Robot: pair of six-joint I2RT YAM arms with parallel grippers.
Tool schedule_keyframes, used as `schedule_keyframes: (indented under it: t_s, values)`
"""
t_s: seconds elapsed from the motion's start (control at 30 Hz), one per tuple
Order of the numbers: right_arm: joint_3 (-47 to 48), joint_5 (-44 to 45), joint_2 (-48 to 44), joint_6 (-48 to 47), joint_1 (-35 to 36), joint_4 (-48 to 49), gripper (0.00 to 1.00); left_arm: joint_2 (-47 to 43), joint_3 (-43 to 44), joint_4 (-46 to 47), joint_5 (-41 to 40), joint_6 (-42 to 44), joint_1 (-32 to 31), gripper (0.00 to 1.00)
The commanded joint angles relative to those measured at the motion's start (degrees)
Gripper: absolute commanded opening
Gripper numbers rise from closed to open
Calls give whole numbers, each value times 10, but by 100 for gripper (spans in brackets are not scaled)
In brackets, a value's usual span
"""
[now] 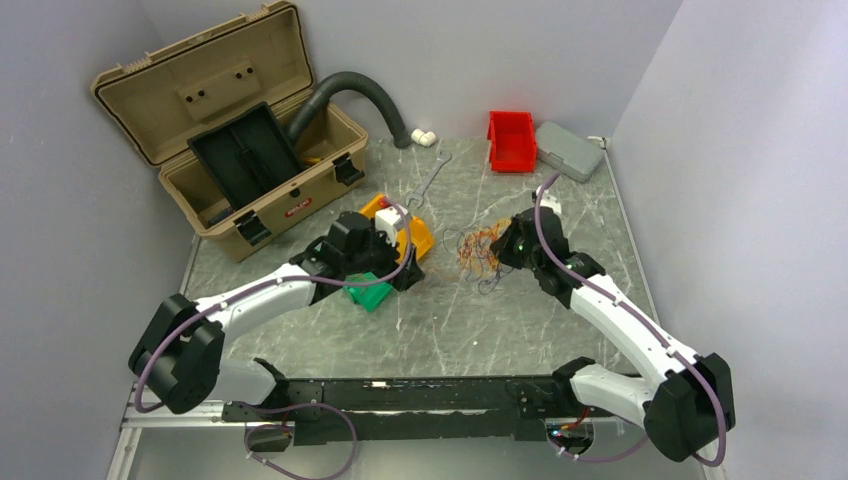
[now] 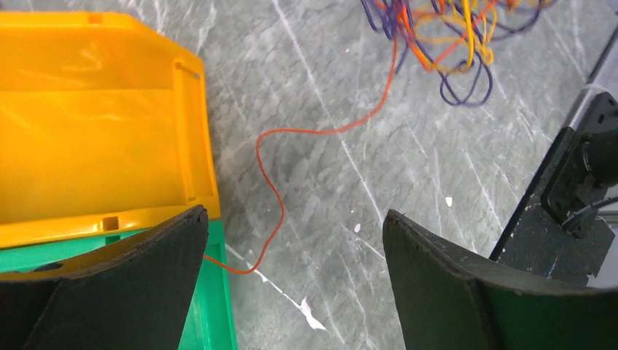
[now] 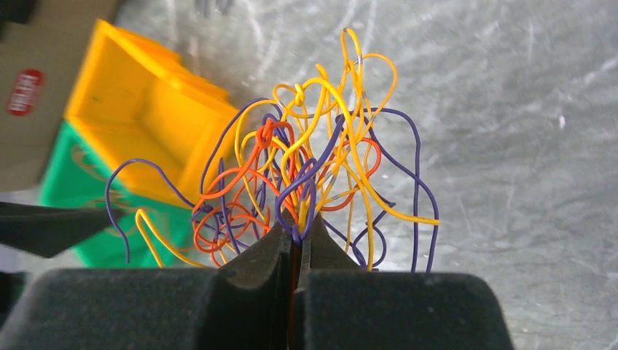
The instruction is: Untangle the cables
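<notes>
Cables (image 1: pixel 478 250) lie knotted mid-table from overhead, near the yellow bin (image 1: pixel 424 240). At the left wrist, the left gripper (image 2: pixel 291 219) gapes wide above one loose orange strand (image 2: pixel 271 175). At the right wrist, the right gripper (image 3: pixel 295 233) pinches the bunch. It looks mostly snarled, so I'd say nearly everything remains.

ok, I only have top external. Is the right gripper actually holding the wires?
Observer: Yes. The right wrist view shows the right gripper shut on the wires, pinched at the fingertips.
Operator: Left?
Observer: The left gripper is open, gripping nothing.
Operator: Any loose strands?
Observer: One orange strand trails from the bunch across the table toward the green bin. Its end is hidden behind a left finger.
</notes>
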Motion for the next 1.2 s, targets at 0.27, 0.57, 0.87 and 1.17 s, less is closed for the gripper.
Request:
schedule_keyframes:
  t_s: [0.27,0.57,0.87,1.17]
  values:
    - [131,-108,-17,61,-6,-56,0,-50,-190,542,103,74,-4,94]
    - [129,-172,-32,114,-6,-23,0,39,-152,585,127,102,-17,94]
    - [118,-181,-41,139,-9,-8,0,159,-76,614,193,48,-27,82]
    - [100,14,-105,144,-40,-104,0,136,-116,637,141,-17,-8,0]
